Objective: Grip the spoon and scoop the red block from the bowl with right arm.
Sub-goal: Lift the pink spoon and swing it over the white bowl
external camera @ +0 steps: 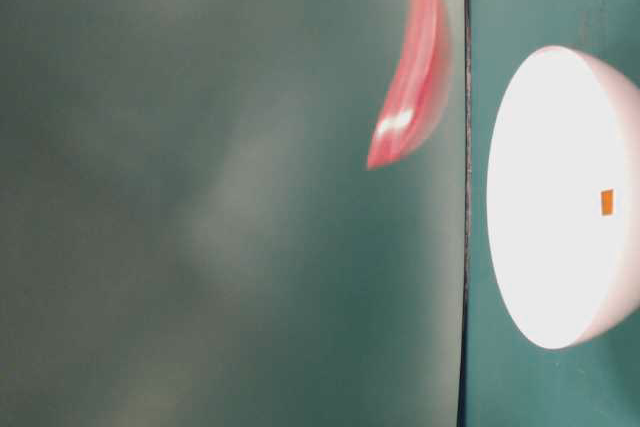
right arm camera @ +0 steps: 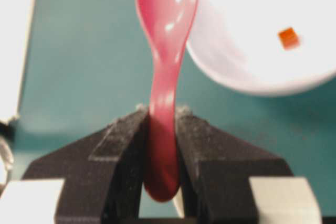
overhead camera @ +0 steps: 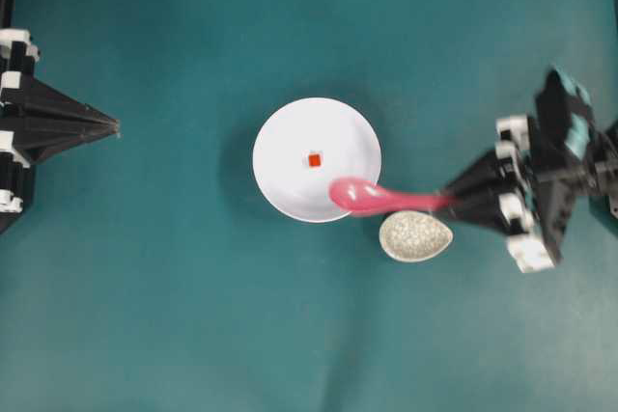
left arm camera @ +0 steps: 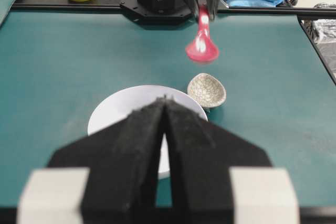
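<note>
right hand (right arm camera: pixel 161 116) — clamped on spoon (right arm camera: pixel 165 51) handle | left hand (left arm camera: pixel 165 103) — closed | no readable writing

No text, label, brand, number or sign can be read in any view. The spoon (overhead camera: pixel 372 198), the bowl (overhead camera: pixel 290 142), the red block (overhead camera: pixel 314 159), the speckled dish (overhead camera: pixel 415 236) at the bowl's four o'clock, and the desk (overhead camera: pixel 193 315) all bear plain, unmarked surfaces.
</note>
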Motion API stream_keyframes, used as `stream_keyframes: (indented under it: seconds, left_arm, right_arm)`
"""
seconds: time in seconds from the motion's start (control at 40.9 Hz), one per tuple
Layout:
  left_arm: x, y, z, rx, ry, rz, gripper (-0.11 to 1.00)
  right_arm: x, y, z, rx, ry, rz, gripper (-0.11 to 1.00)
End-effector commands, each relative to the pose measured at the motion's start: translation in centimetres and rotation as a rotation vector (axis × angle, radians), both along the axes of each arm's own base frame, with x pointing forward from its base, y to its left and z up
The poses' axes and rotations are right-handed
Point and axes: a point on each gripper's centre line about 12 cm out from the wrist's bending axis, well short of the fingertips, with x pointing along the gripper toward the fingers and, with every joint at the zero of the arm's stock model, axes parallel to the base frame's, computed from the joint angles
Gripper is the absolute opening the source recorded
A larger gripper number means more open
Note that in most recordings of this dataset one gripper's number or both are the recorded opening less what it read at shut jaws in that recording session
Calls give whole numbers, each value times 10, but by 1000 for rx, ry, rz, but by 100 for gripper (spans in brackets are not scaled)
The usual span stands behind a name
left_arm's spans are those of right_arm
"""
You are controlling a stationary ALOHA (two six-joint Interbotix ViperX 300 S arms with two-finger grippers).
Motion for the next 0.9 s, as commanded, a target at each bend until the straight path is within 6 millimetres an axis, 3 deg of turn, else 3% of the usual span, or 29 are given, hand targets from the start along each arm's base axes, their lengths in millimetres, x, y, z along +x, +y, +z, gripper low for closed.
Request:
stream_keyframes:
  seconds: [0.0,0.073,0.22,0.586,0.879]
  left_arm:
    - [2,0,13,-2,-37,1,0]
    - [2,0,13,-6,-38,1,0]
    - [2,0,13,-25,-38,1,0]
    - [1,0,10,-32,-3,3,0]
    - [0,0,10,-32,-4,3,0]
  right_arm:
    - [12,-20,30,45,72,-18,23]
    - [20,-38,48,82,170,-26,23]
    - [34,-64,59,128,346,-18,24]
    - [90,-79,36,162,628,65,23]
    - [99,-84,7,156,766,69,23]
